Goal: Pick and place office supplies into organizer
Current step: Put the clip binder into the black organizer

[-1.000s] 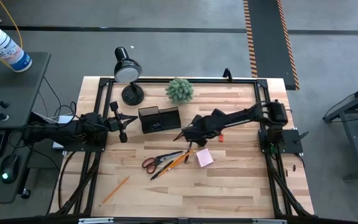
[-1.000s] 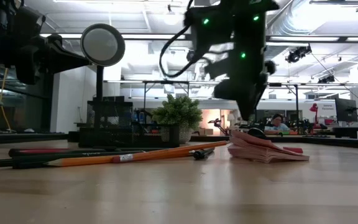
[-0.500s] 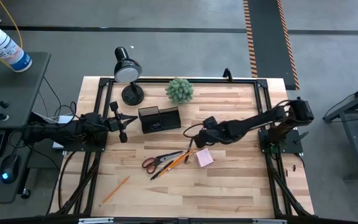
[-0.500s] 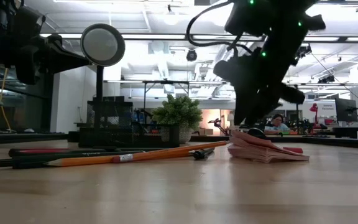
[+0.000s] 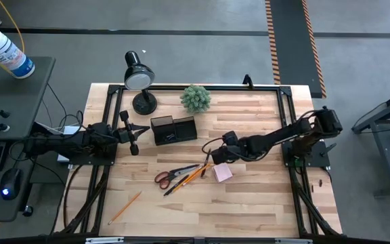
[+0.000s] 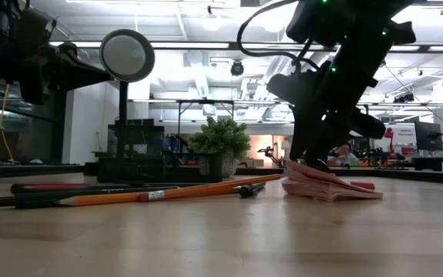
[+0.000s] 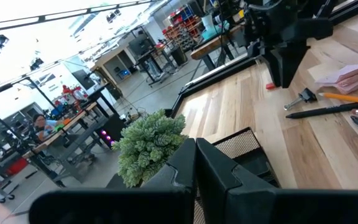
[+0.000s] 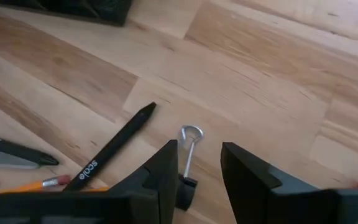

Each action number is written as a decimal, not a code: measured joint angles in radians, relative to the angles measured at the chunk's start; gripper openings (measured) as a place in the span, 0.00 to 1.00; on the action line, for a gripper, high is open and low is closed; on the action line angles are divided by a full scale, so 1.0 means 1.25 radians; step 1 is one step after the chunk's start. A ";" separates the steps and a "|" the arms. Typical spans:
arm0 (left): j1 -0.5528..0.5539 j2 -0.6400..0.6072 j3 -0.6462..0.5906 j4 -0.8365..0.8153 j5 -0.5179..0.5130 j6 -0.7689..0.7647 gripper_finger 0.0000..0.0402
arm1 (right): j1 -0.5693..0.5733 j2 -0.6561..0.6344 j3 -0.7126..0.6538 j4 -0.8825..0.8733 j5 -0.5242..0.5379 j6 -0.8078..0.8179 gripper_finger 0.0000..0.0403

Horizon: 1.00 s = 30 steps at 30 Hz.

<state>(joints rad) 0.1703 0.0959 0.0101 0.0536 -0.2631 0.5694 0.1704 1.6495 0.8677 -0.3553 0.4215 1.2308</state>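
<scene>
My right gripper (image 8: pixel 199 149) is open and low over the table, just beyond the pale pink notepad (image 5: pixel 223 171). Its fingers stand on either side of a small black binder clip with a wire handle (image 8: pixel 190 142), which lies flat on the wood. A black pen (image 8: pixel 114 149) lies beside the clip. Dark red-handled scissors (image 5: pixel 170 177) and orange pencils (image 5: pixel 193 174) lie left of the notepad. The black organizer (image 5: pixel 173 129) stands toward the far side. My left gripper (image 5: pixel 133 133) is shut and waits at the table's left, level with the organizer.
A green potted plant (image 5: pixel 196 98) and a black desk lamp (image 5: pixel 139 78) stand by the far edge. One pencil (image 5: pixel 125 207) lies alone near the front left. A small red piece (image 7: pixel 270 86) lies close behind the right gripper. Bare wood stretches along the near edge.
My right gripper has moved away from the organizer toward the table's near edge and come down until its fingers are just above the wood beside the notepad. The supplies on the table have stayed where they were.
</scene>
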 joint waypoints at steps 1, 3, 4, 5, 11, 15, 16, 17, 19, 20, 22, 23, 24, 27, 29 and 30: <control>0.000 0.000 0.000 0.000 -0.001 0.000 0.00 | 0.003 0.006 0.000 0.008 0.000 0.000 0.28; 0.000 0.000 0.000 0.000 -0.002 0.000 0.00 | 0.007 0.025 0.000 0.029 0.002 -0.001 0.28; 0.000 0.000 0.000 0.000 -0.002 0.000 0.00 | 0.009 0.037 0.000 0.042 0.000 -0.001 0.28; 0.000 0.000 0.000 0.000 -0.002 0.000 0.00 | 0.010 0.050 0.000 0.052 -0.003 -0.001 0.28; 0.000 0.000 0.000 0.000 -0.002 0.000 0.00 | 0.013 0.094 0.000 0.055 -0.002 0.012 0.28; 0.000 0.000 0.000 0.000 -0.002 0.000 0.00 | 0.013 0.095 0.000 0.055 0.011 0.013 0.28; 0.000 0.000 0.000 0.000 -0.002 0.000 0.00 | 0.013 0.095 0.000 0.054 0.012 0.011 0.28; 0.000 0.000 0.000 0.000 -0.001 0.000 0.00 | 0.013 0.095 0.000 0.053 0.011 0.008 0.27; 0.000 0.000 0.000 0.000 -0.001 -0.001 0.00 | 0.012 0.095 0.000 0.048 0.010 0.002 0.26; 0.000 0.000 0.000 0.000 -0.001 -0.001 0.00 | 0.012 0.097 0.001 0.044 0.012 0.002 0.24; 0.000 0.000 0.000 0.000 -0.001 -0.001 0.00 | 0.012 0.098 0.001 0.036 0.013 0.002 0.21; 0.000 0.000 0.000 0.000 -0.001 -0.001 0.00 | 0.012 0.102 0.001 0.036 0.012 0.002 0.19; 0.000 0.000 0.000 0.000 -0.001 -0.001 0.00 | 0.012 0.104 0.002 0.037 0.013 0.001 0.17; 0.000 0.000 0.000 0.000 -0.001 -0.001 0.00 | 0.013 0.113 0.004 0.041 0.008 -0.006 0.11; 0.000 0.000 0.000 0.000 -0.001 -0.001 0.00 | 0.013 0.116 0.004 0.044 0.005 -0.025 0.08; 0.000 0.000 0.000 0.000 -0.001 -0.001 0.00 | 0.013 0.116 0.004 0.044 0.005 -0.034 0.05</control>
<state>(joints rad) 0.1703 0.0961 0.0101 0.0540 -0.2640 0.5682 0.1864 1.7950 0.8726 -0.3004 0.4278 1.1887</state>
